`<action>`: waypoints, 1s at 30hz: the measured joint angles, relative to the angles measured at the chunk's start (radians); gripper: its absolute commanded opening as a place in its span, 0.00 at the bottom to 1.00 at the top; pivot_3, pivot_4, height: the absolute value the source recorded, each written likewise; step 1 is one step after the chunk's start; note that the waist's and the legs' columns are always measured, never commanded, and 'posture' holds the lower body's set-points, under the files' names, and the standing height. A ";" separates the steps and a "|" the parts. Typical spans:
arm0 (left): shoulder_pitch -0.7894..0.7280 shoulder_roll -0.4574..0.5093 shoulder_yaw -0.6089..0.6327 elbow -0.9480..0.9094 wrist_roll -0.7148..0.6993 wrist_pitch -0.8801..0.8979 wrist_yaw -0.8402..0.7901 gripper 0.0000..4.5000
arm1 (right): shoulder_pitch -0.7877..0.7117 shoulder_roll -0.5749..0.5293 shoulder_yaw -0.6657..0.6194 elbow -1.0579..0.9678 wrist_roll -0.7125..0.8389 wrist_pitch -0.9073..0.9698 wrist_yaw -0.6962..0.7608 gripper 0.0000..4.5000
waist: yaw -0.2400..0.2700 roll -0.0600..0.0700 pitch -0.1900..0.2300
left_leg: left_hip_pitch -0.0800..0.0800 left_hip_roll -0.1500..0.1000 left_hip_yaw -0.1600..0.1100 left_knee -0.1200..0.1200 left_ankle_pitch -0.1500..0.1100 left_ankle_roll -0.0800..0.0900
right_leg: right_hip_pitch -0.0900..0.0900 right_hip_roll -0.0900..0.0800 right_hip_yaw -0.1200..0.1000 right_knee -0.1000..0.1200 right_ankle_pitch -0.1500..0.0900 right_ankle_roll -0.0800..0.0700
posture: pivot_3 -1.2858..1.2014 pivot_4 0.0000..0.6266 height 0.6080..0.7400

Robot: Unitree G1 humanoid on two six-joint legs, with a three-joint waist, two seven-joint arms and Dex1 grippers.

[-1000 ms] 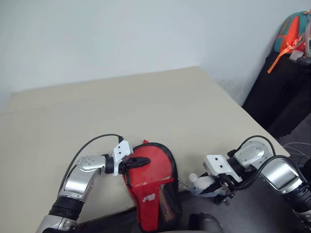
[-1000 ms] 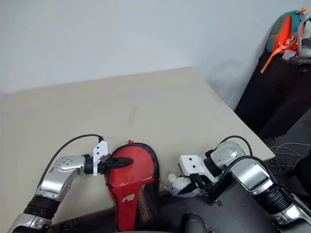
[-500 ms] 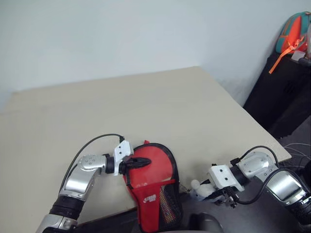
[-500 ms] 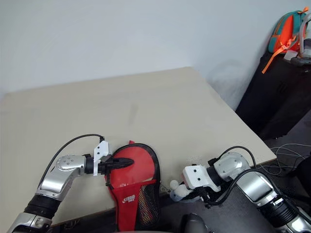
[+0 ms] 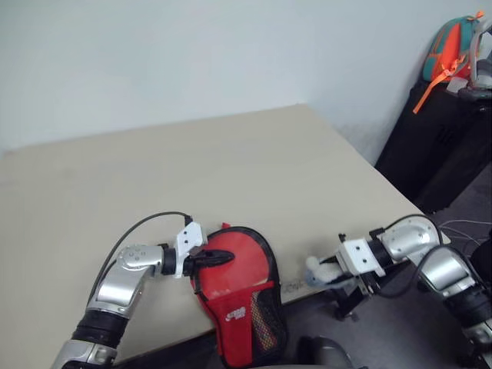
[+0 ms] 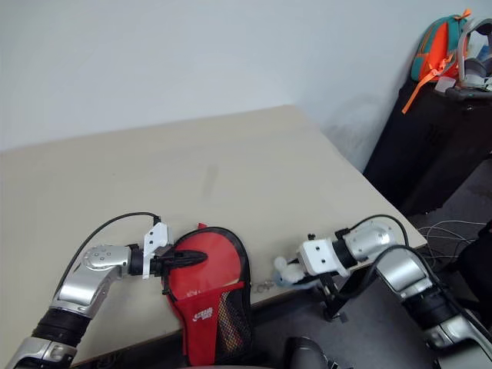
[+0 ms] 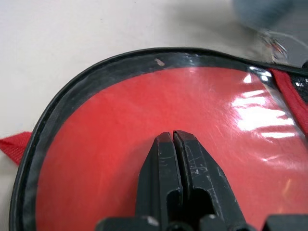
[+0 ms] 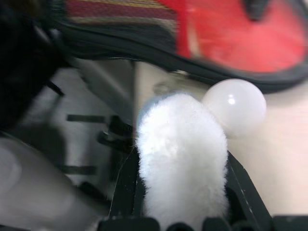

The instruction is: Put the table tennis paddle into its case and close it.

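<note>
The case (image 5: 242,284) lies at the table's (image 5: 231,169) near edge, red clear-panel face up, black zip rim around it, its mesh-pocket end hanging over the edge. My left gripper (image 5: 227,259) is shut, and its fingertips (image 7: 172,137) rest on the glossy red panel. Right of the case, at the table edge, my right gripper (image 5: 319,270) is shut on a fluffy white wad (image 8: 180,149) with a white ball (image 8: 234,107) beside it. A blurred striped band (image 8: 110,9) at the case's narrow end may be the paddle's handle. I cannot tell whether the red under the panel is the paddle.
A small metal ring (image 6: 264,286) lies between the case and the wad. A black cabinet (image 5: 438,146) with an orange and teal backpack (image 5: 450,46) on top stands at the right. Cables (image 6: 442,231) lie on the floor there.
My right gripper has moved a little way level at the table edge and rolled, still holding the white wad. The left gripper stays pressed on the case.
</note>
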State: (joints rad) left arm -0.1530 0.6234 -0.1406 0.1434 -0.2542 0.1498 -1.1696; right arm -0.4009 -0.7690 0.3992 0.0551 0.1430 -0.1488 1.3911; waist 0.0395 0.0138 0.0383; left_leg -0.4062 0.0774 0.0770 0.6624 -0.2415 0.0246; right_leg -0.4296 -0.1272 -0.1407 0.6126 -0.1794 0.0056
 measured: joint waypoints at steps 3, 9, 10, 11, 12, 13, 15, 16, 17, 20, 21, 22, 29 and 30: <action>0.007 0.004 0.002 -0.005 -0.001 0.000 -0.003 0.00 | -0.028 0.033 0.003 0.050 -0.023 -0.026 -0.012 0.14 | 0.001 0.009 -0.003 | -0.005 0.001 -0.003 0.001 -0.001 -0.003 | 0.001 0.004 -0.012 -0.007 0.000 0.000 | 0.52 0.00 0.74; 0.014 0.004 0.005 -0.014 -0.001 0.000 -0.003 0.00 | 0.044 0.025 0.004 0.005 -0.026 -0.039 0.000 0.14 | 0.000 0.010 -0.003 | -0.005 0.000 -0.003 0.005 -0.002 -0.003 | 0.003 0.004 -0.010 -0.005 0.000 0.000 | 0.52 0.00 0.74; 0.014 0.004 0.005 -0.014 -0.001 0.001 -0.002 0.00 | 0.057 0.021 0.004 -0.010 -0.025 -0.039 0.001 0.14 | -0.001 0.010 -0.003 | -0.005 0.000 -0.003 0.005 -0.002 -0.003 | 0.003 0.004 -0.010 -0.005 0.000 0.000 | 0.52 0.00 0.74; 0.015 0.005 0.006 -0.014 -0.001 0.002 -0.001 0.00 | 0.072 0.014 0.004 -0.033 -0.023 -0.037 0.004 0.14 | -0.001 0.010 -0.003 | -0.004 0.001 -0.003 0.005 -0.002 -0.003 | 0.003 0.004 -0.010 -0.005 0.000 0.000 | 0.52 0.00 0.74; 0.015 0.004 0.005 -0.014 -0.001 0.004 0.001 0.00 | 0.087 0.003 0.003 -0.058 -0.017 -0.033 0.011 0.14 | 0.000 0.010 -0.003 | -0.004 0.001 -0.003 0.005 -0.002 -0.003 | 0.003 0.004 -0.011 -0.005 0.000 0.000 | 0.52 0.00 0.74; 0.016 0.004 0.004 -0.014 -0.001 0.004 0.003 0.00 | 0.106 -0.012 0.003 -0.091 -0.003 -0.027 0.024 0.14 | 0.000 0.010 -0.003 | -0.004 0.001 -0.004 0.005 -0.002 -0.003 | 0.003 0.005 -0.011 -0.005 0.000 0.000 | 0.52 0.00 0.74; 0.016 0.004 0.004 -0.017 -0.001 0.005 0.004 0.00 | 0.176 -0.073 0.004 -0.197 0.062 -0.008 0.073 0.14 | 0.003 0.010 -0.003 | -0.004 0.000 -0.005 0.005 -0.002 -0.003 | 0.003 0.004 -0.011 -0.005 0.000 0.000 | 0.52 0.00 0.74; 0.016 0.004 -0.001 -0.023 -0.002 0.005 -0.001 0.00 | 0.209 -0.118 0.006 -0.256 0.110 -0.001 0.087 0.14 | 0.005 0.012 -0.003 | -0.005 0.000 -0.005 0.006 -0.002 -0.003 | 0.004 0.004 -0.011 -0.005 0.000 0.000 | 0.52 0.00 0.74; 0.018 0.004 -0.004 -0.031 -0.003 0.005 -0.004 0.00 | 0.240 -0.176 0.007 -0.310 0.158 0.005 0.098 0.14 | 0.006 0.014 -0.003 | -0.005 -0.002 -0.005 0.007 -0.002 -0.003 | 0.004 0.002 -0.010 -0.006 0.000 0.000 | 0.52 0.00 0.74; 0.021 0.004 -0.003 -0.035 -0.008 0.008 -0.006 0.00 | 0.305 -0.304 0.006 -0.418 0.252 0.024 0.119 0.14 | 0.014 0.013 -0.002 | -0.005 -0.007 -0.005 0.008 -0.005 0.002 | 0.004 -0.002 -0.009 -0.006 -0.001 0.002 | 0.52 0.00 0.74; 0.019 0.004 -0.004 -0.036 -0.009 0.009 -0.006 0.00 | 0.309 -0.307 0.003 -0.427 0.258 0.023 0.120 0.14 | 0.017 0.011 -0.003 | -0.005 -0.008 -0.005 0.008 -0.006 0.003 | 0.004 -0.004 -0.009 -0.007 -0.001 0.002 | 0.52 0.00 0.74; 0.018 0.004 -0.003 -0.036 -0.009 0.011 -0.006 0.00 | 0.313 -0.305 0.003 -0.427 0.255 0.021 0.122 0.14 | 0.019 0.009 -0.002 | -0.005 -0.010 -0.005 0.008 -0.006 0.004 | 0.004 -0.006 -0.009 -0.006 -0.001 0.003 | 0.52 0.00 0.74; 0.019 0.006 -0.002 -0.035 -0.012 0.015 -0.005 0.00 | 0.300 -0.254 0.013 -0.402 0.201 0.019 0.138 0.14 | 0.021 0.005 -0.002 | -0.005 -0.012 -0.005 0.011 -0.010 0.009 | 0.005 -0.011 -0.009 -0.006 -0.001 0.006 | 0.52 0.00 0.74; 0.018 0.007 -0.001 -0.033 -0.012 0.015 -0.004 0.00 | 0.291 -0.239 0.013 -0.389 0.187 0.023 0.137 0.14 | 0.020 0.004 -0.002 | -0.005 -0.011 -0.005 0.011 -0.010 0.009 | 0.004 -0.011 -0.010 -0.006 -0.001 0.006 | 0.52 0.00 0.74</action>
State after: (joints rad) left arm -0.1353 0.6305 -0.1419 0.1103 -0.2665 0.1653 -1.1739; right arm -0.1102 -1.0084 0.4126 -0.3339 0.3303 -0.1261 1.5283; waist 0.0597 0.0183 0.0363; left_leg -0.4113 0.0659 0.0719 0.6738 -0.2510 0.0337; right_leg -0.4251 -0.1381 -0.1503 0.6064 -0.1799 0.0120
